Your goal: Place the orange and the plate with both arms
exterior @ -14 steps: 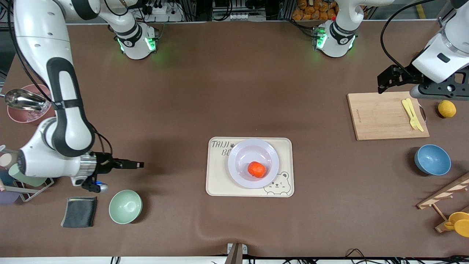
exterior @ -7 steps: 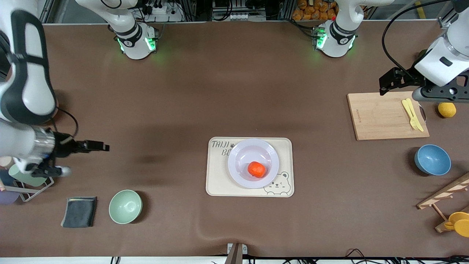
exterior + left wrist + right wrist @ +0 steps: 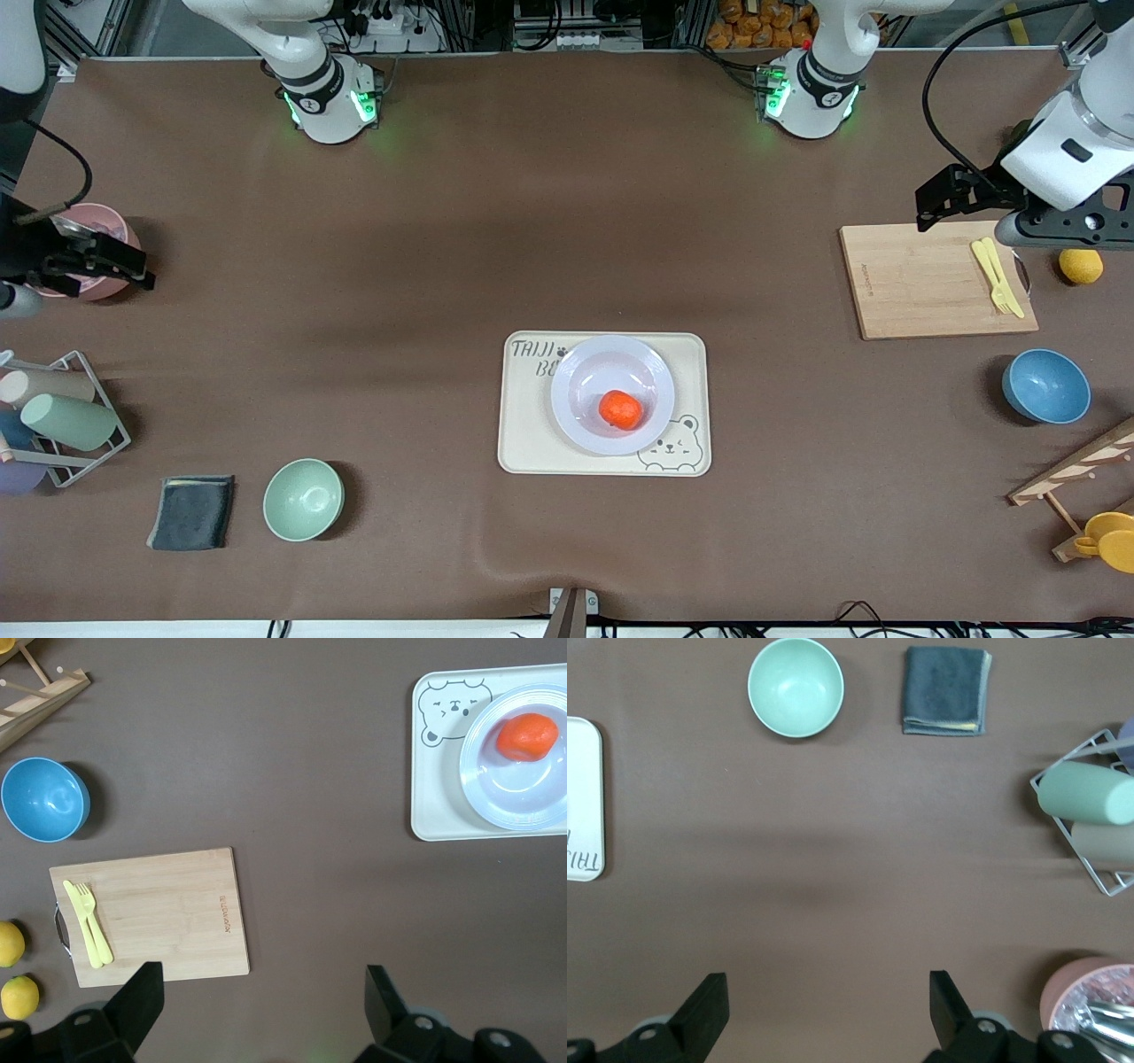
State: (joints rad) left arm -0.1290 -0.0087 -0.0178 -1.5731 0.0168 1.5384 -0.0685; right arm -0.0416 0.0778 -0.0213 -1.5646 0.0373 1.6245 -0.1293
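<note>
On brown table (image 3: 425, 221): tray (image 3: 523, 425), mid-table, bearing plate (image 3: 580, 368); orange (image 3: 620, 409) in plate. Left gripper (image 3: 261, 1010) over bare table by board (image 3: 912, 283), spread wide, empty. Right gripper (image 3: 824, 1014) near pink bowl (image 3: 106, 221), likewise wide, empty.

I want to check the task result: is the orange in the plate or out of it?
In. The orange lies inside the plate, which sits on the bear tray; no pincer touches it.
</note>
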